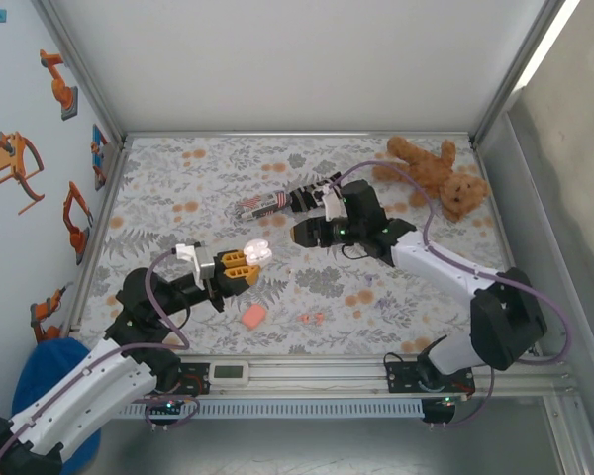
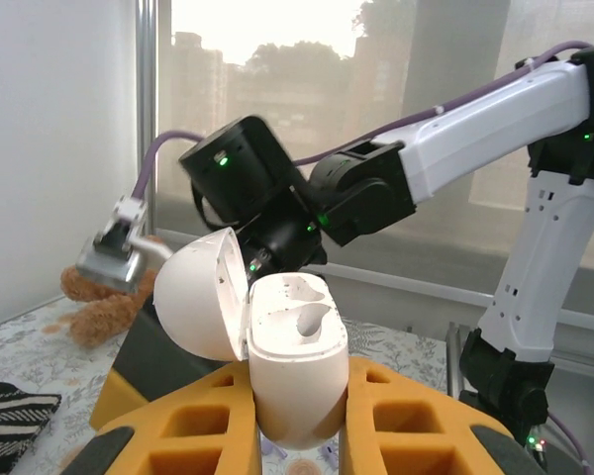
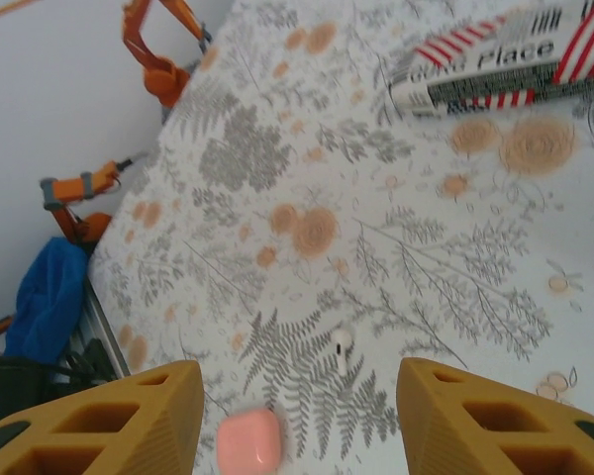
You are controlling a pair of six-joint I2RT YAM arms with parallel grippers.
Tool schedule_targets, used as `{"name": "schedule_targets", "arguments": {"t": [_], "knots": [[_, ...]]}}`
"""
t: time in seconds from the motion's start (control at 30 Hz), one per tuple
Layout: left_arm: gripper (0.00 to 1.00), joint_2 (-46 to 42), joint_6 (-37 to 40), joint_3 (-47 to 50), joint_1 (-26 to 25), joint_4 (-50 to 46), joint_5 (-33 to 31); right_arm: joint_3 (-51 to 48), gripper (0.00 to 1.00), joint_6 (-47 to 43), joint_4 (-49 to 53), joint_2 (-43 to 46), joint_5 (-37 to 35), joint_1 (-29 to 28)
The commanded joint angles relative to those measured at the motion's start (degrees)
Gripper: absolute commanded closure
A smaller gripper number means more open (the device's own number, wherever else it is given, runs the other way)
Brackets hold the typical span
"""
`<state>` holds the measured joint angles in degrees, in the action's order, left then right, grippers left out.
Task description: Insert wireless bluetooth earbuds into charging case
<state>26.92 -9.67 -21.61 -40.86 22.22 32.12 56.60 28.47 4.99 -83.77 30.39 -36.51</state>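
**Desk:** Where is the earbud?

**Photographer:** A white earbud lies loose on the floral table, low centre of the right wrist view, just up-frame of a pink case. Two coral earbuds sit lower centre in the top external view. The right gripper hangs over the white one, jaws apart, empty.

**Desk:** And the case?

**Photographer:** The left gripper is clamped on the white charging case, lid open. The bud looks light, hard and slick. Pinch its rounded head gently, or it may squirt free.
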Motion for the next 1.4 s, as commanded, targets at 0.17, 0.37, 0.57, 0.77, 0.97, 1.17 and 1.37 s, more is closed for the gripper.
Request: {"name": "schedule_targets", "arguments": {"t": [0.17,0.37,0.57,0.77,0.97,1.17,1.37], "knots": [[0.88,-5.3,1.5,0.1,-0.1,-3.3,-1.2,12.2,0.52,-5.8,16.0,-9.5,-2.8,-4.4],[0.88,-6.4,1.8,-0.2,-0.1,-4.2,-1.2,19.1,0.55,-8.6,21.7,-18.2,-2.7,-6.9],[0.88,-6.7,2.0,-0.4,-0.1,-4.8,-1.3,27.1,0.60,-11.4,29.9,-26.9,-3.9,-9.5],[0.89,-6.5,2.0,-0.4,-0.1,-4.9,-1.2,30.6,0.62,-11.8,31.6,-32.5,-3.6,-10.8],[0.89,-6.6,2.1,-0.4,-0.2,-5.0,-1.4,33.3,0.63,-12.5,32.9,-35.9,-4.6,-11.7],[0.89,-6.5,2.1,-0.3,-0.1,-5.2,-1.5,35.1,0.64,-12.6,33.4,-38.0,-4.2,-12.2],[0.89,-6.3,2.2,-0.3,-0.1,-5.2,-1.8,36.5,0.67,-12.6,33.4,-39.8,-3.5,-12.6]]}}
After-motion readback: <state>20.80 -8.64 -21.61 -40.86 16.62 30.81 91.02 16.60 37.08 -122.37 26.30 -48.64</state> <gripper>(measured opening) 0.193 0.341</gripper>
